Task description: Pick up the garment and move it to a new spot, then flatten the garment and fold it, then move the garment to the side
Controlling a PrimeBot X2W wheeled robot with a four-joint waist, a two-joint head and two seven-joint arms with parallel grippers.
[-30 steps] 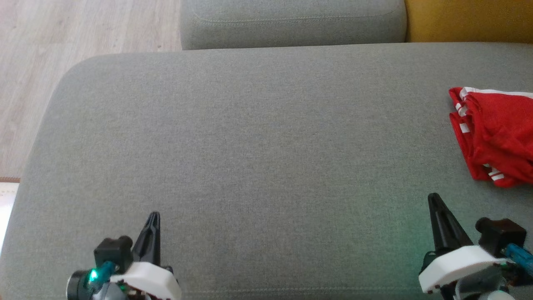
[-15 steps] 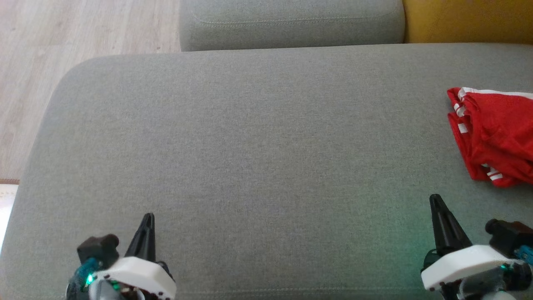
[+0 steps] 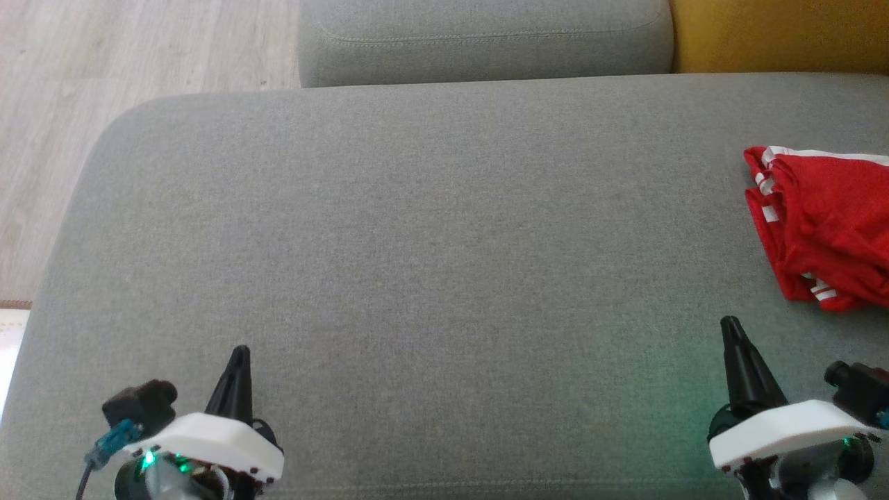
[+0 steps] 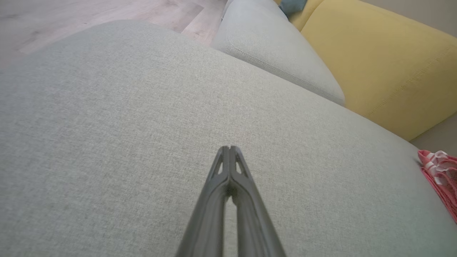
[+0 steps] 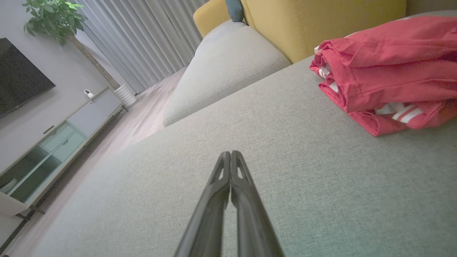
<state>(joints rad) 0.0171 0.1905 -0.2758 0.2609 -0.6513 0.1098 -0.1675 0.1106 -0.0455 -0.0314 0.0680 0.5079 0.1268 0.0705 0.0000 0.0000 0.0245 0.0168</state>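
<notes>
The garment is red with white stripes and lies folded in a bundle at the right edge of the grey sofa seat. It shows too in the right wrist view and, at the far right, in the left wrist view. My right gripper is shut and empty, low at the right, short of the garment's near corner. My left gripper is shut and empty at the lower left, over bare cushion. Both pairs of fingers are pressed together in the wrist views.
A second grey cushion lies beyond the seat, with a yellow sofa back to its right. Wooden floor runs along the left. The right wrist view shows a low cabinet, curtains and a potted plant.
Both grippers have shifted slightly outward and stayed shut: the left one a little up and left, the right one a little up and right. The garment lies as before.
</notes>
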